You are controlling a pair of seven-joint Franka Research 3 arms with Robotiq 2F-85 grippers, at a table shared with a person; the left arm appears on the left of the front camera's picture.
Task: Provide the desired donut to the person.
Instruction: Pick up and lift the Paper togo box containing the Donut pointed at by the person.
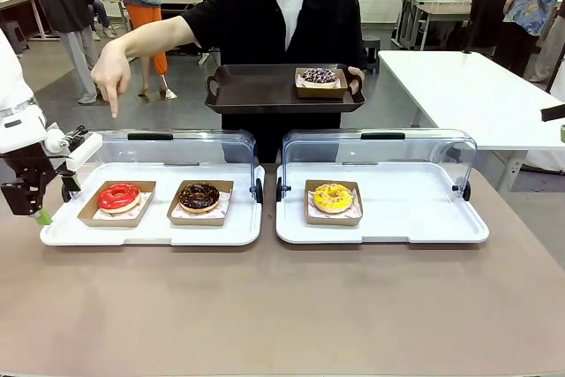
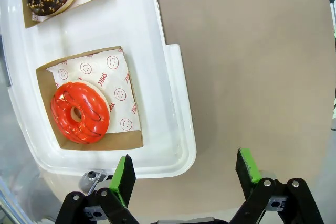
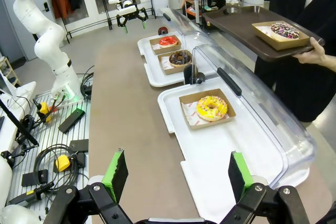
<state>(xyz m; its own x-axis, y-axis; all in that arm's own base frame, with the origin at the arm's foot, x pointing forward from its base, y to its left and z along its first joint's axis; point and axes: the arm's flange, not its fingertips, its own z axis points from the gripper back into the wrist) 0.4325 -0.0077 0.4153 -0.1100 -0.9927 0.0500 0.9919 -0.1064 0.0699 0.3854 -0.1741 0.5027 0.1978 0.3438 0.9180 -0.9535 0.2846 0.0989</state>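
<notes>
Two sets of fingers, both spread wide and holding nothing. My left fingers [image 2: 125, 177] hang over the bare surface [image 2: 252, 66] at its left edge, just beside the corner of the left tray [image 2: 173, 129] and touching nothing. My right fingers [image 3: 116, 174] hover well off to the right of the right tray [image 3: 210, 156].

Just past my left fingers the red donut [image 2: 79, 113] lies on printed paper in an open carton [image 2: 131, 142], at the left end of that tray. I judge it light and soft, with a glossy glaze that would smear or stick under my pads. I would not pinch the donut itself. The carton's low wall nearest me is the better hold, gripped gently since thin card bends, and carried level.

Farther along the same tray sits the chocolate donut [image 1: 199, 196]. The yellow donut [image 1: 332, 198] is alone in the right tray. Both clear lids [image 1: 177, 152] stand raised along the trays' far sides.

At the far edge the person [image 1: 265, 24] points one hand [image 1: 110, 72] down over the red donut's end, so I take that as the one wanted. The other hand holds a dark tray [image 1: 256, 90] that already carries a sprinkled donut [image 1: 318, 76].
</notes>
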